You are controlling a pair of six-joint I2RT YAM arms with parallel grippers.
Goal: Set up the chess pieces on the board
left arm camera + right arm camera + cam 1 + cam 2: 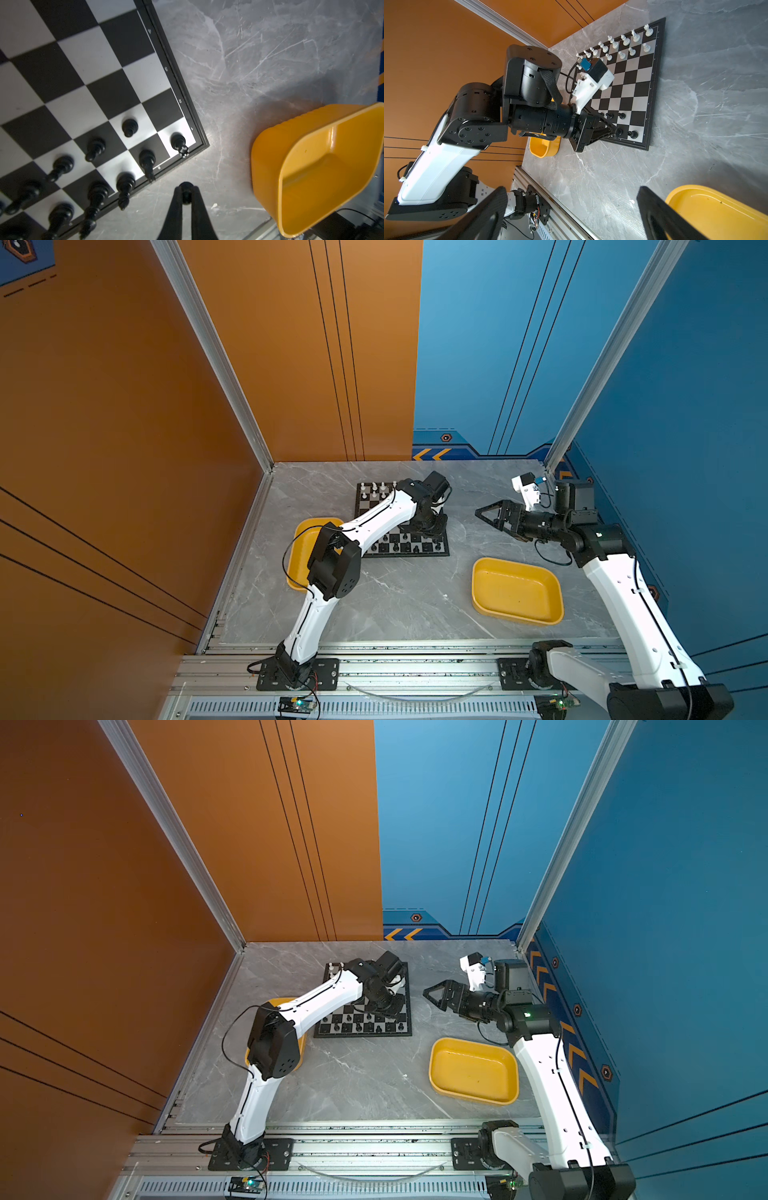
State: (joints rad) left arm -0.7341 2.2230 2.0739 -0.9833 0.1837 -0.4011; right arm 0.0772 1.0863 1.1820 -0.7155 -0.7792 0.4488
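Lowering the left claw (186,187) (closed on, it seems, a black pawn (186,197)) upright onto the board (184,99), beside the black rook (178,142), seems wise; the right claw (571,199) is open.

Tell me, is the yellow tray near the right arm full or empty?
Empty. In both top views the yellow tray shows only its bare bottom, nothing inside.

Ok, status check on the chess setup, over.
Left gripper shut, apparently on a black chess piece, over the board. Right gripper open, off the board. Pawn square ahead of the black rook vacant, nothing blocking it.
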